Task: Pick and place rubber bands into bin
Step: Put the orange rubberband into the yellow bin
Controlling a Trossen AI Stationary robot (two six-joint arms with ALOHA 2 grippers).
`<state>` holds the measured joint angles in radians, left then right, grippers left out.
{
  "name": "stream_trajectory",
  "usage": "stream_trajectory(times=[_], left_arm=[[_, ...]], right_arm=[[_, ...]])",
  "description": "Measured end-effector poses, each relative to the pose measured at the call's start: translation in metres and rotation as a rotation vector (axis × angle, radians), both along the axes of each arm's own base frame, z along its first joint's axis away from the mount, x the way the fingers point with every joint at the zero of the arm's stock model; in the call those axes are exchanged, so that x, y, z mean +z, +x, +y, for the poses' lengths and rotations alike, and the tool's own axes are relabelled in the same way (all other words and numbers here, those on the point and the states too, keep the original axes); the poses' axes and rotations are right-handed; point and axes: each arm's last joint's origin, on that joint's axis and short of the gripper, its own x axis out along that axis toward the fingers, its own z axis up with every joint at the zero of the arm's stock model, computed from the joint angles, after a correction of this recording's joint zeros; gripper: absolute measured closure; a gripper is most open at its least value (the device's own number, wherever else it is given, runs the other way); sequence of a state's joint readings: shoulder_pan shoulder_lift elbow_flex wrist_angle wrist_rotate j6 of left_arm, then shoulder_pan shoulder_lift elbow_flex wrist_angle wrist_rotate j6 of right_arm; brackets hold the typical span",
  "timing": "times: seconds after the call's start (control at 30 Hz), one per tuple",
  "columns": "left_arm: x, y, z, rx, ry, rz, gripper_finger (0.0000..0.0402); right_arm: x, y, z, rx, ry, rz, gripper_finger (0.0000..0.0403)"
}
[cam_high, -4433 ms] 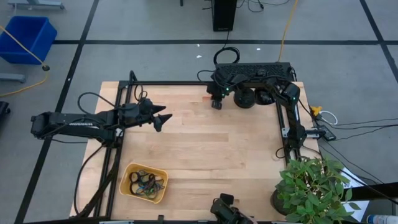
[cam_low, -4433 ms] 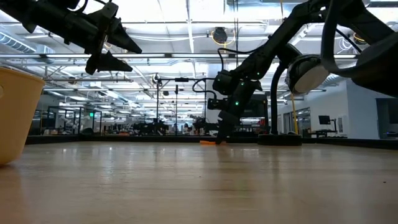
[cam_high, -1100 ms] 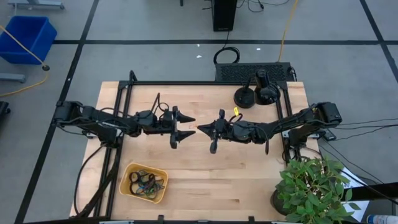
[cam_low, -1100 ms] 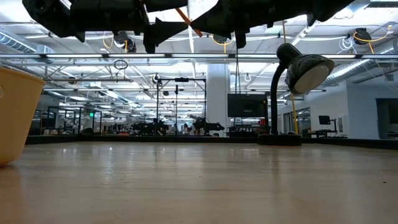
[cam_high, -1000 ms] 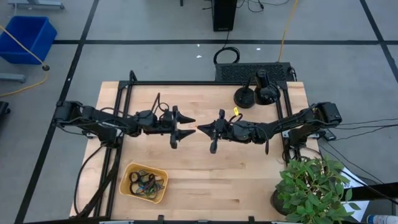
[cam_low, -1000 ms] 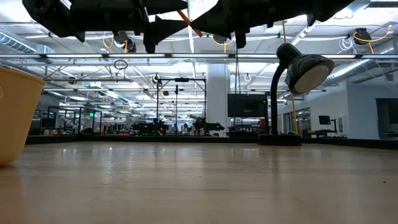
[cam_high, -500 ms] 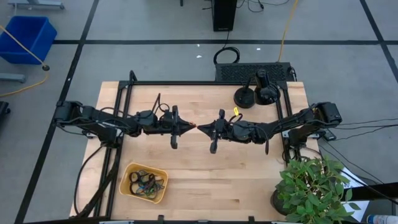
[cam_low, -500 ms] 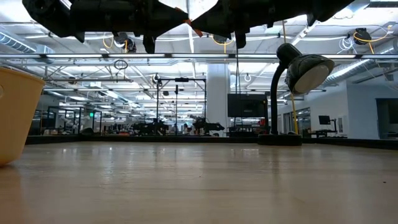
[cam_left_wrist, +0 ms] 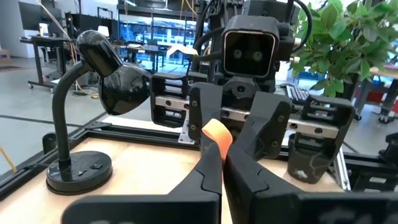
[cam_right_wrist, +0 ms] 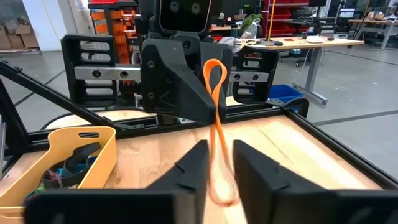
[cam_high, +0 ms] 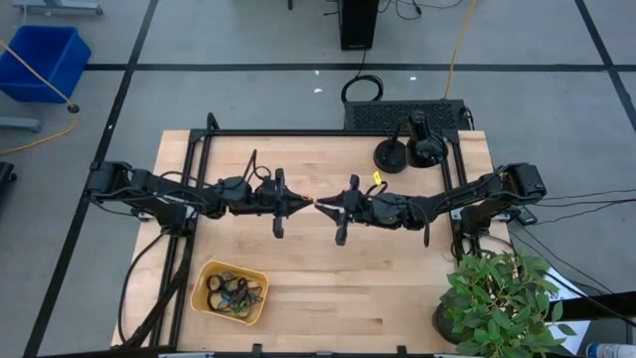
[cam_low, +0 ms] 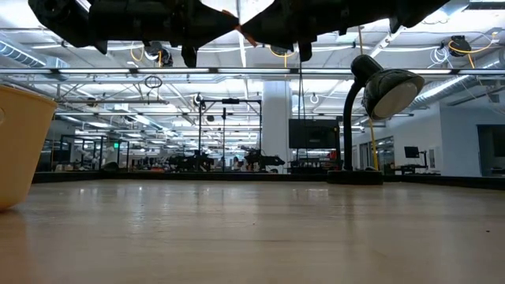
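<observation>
Orange rubber band [cam_right_wrist: 214,134] is hanging in mid-air over the table's [cam_high: 328,268] middle, stretched between the two gripper tips, a thin floppy loop drooping long and narrow. The left gripper [cam_high: 306,203] is pinching its upper end with fingers [cam_left_wrist: 208,177] fully closed; in the left wrist view only a small orange tab is showing above them. The right gripper [cam_high: 320,205], tip to tip with the left, is standing with its fingers [cam_right_wrist: 186,171] slightly parted, the band dangling between them without a clear hold.

Judging from this, the handover is the risky part: if the band is snagging on the right fingers while the left arm is pulling away, it may stretch and snap free, or slip out and drop onto the wood. The bin [cam_high: 204,298], already holding a tangle of bands, is sitting well apart near the table's front left corner.
</observation>
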<state>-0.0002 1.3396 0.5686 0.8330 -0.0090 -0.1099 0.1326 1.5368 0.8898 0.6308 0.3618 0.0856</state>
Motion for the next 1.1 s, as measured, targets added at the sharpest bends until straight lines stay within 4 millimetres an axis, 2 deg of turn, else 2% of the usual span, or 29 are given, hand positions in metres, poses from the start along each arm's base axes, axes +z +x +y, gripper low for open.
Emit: stream_trajectory(times=[0.27, 0.43, 0.57, 0.73, 0.9, 1.1], left_arm=[[0.000, -0.003, 0.000, -0.006, 0.031, 0.040, 0.0396], [0.006, -0.025, -0.001, -0.025, 0.018, 0.199, 0.0392], [0.017, -0.053, -0.005, -0.119, -0.036, 0.290, 0.0395], [0.024, -0.086, -0.021, -0.289, -0.199, 0.396, 0.0396], [0.016, -0.109, -0.047, -0.384, -0.341, 0.591, 0.0396], [0.000, -0.125, -0.082, -0.371, -0.418, 0.803, 0.0398]], right_arm=[[0.001, -0.001, 0.000, 0.003, -0.074, 0.020, 0.0220], [0.009, -0.010, -0.001, 0.006, -0.096, 0.064, 0.0178], [0.018, -0.019, -0.004, 0.004, -0.101, 0.093, 0.0166], [0.019, -0.023, -0.014, -0.027, -0.101, 0.117, 0.0168], [0.010, -0.026, -0.029, -0.076, -0.075, 0.139, 0.0174], [-0.007, -0.033, -0.047, -0.152, 0.024, 0.113, 0.0172]])
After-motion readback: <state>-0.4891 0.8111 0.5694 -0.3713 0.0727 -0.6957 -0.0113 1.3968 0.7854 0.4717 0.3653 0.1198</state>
